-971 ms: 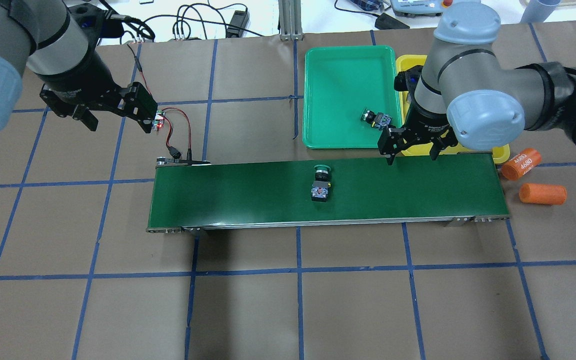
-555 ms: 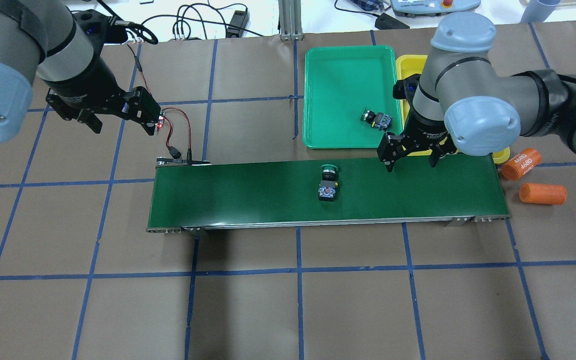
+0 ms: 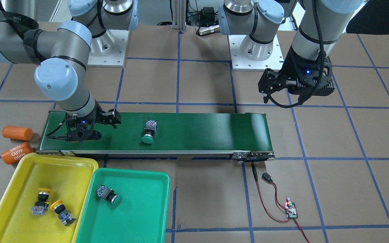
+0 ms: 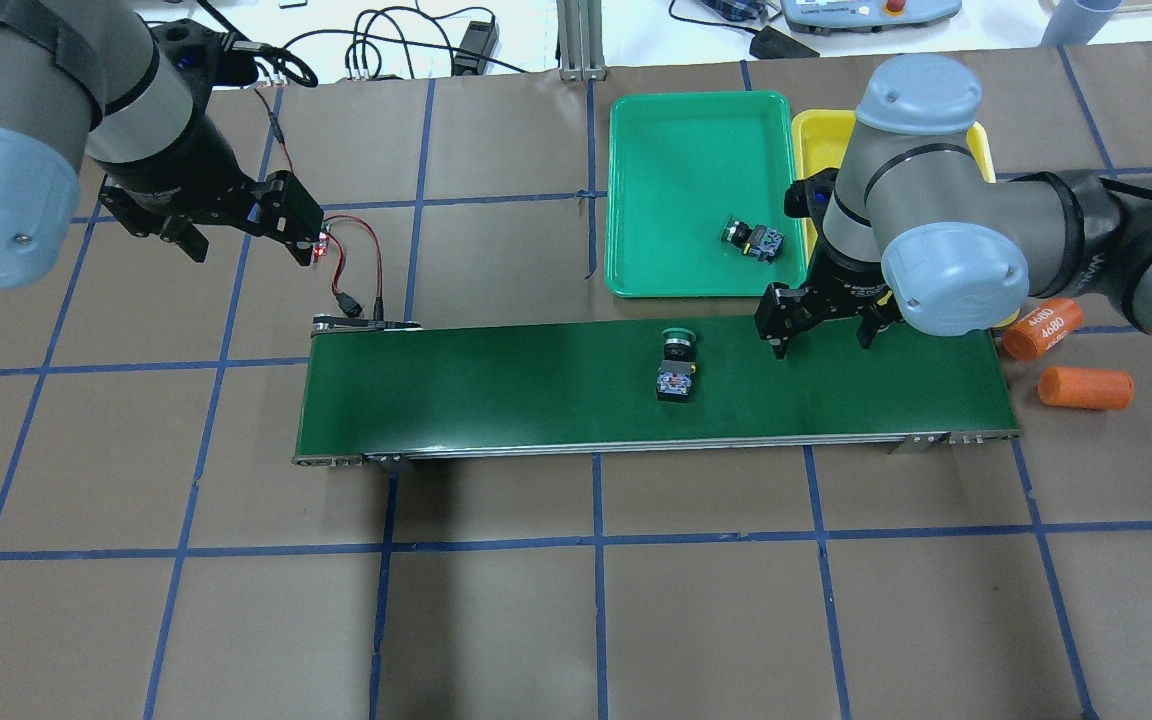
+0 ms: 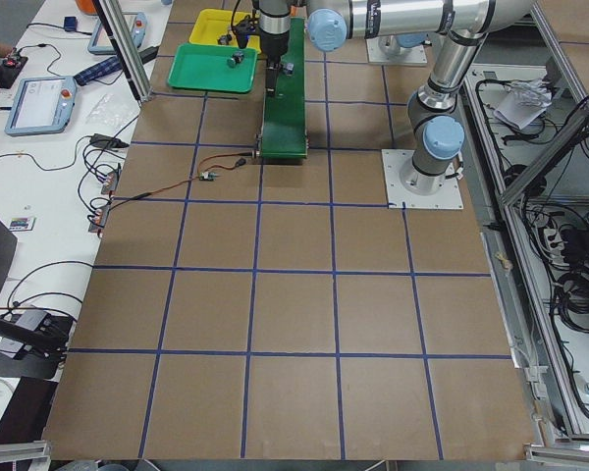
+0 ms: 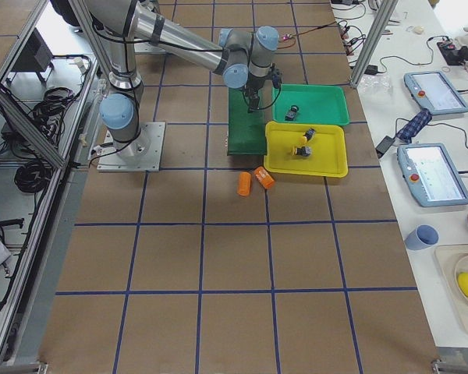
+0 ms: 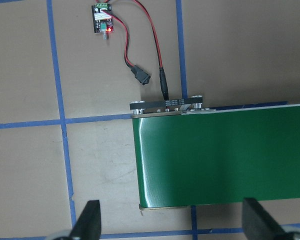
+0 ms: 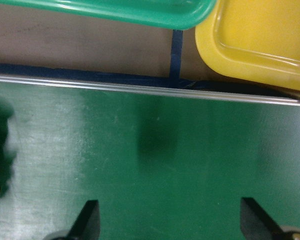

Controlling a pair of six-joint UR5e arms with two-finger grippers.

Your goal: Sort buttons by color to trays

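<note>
While my right gripper [image 4: 822, 345] hangs spread wide and empty over the conveyor belt [image 3: 201, 131], at its end nearest the trays, the yellow tray [image 3: 19, 182] holds two yellow-capped buttons [image 3: 41, 202] lying close together. The green tray [image 3: 137, 209] holds one green-capped button [image 3: 106, 194] on its side. A last green button [image 4: 676, 365] lies on the belt around mid-length. Since a second ago it has ridden closer to my right gripper. My left gripper [image 4: 248, 250], fingers also wide with nothing between them, hovers beyond the belt's other end. One orange cylinder [image 4: 1041, 328] reads "4680".
</note>
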